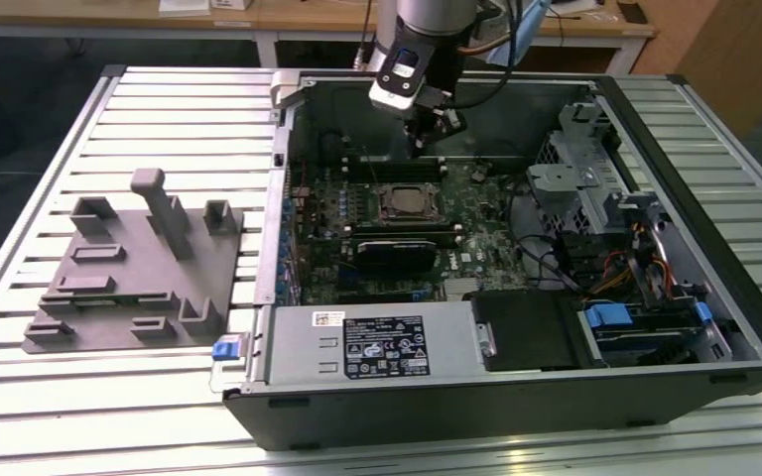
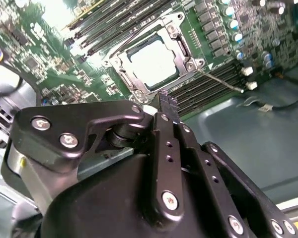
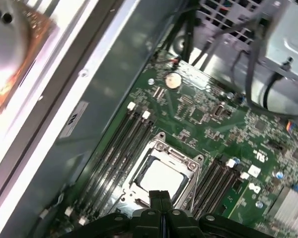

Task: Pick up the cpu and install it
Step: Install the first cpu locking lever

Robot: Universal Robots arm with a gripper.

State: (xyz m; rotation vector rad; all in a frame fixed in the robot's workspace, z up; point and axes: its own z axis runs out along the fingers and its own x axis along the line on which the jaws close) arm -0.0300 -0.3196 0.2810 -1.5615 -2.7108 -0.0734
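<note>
The gripper point(image 2: 167, 105) hangs above the open computer case point(image 1: 698, 327), fingers pressed together on nothing; just beyond its tips, toward twelve o'clock in both wrist views, the cpu point(image 3: 161, 177) lies seated in the motherboard socket point(image 2: 154, 57); memory slots point(image 3: 114, 148) flank it; the grey fixture tray point(image 1: 136, 273) sits outside the case at nine o'clock in the exterior view.

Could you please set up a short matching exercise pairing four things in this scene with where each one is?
Things:
1. cpu
2. gripper
3. grey fixture tray
4. computer case

Places:
A. on the slatted table, to the exterior view's left of the case
B. seated in the motherboard socket
C. lying open on the table
D. above the motherboard, beside the socket

Pairs: 1-B, 2-D, 3-A, 4-C
</note>
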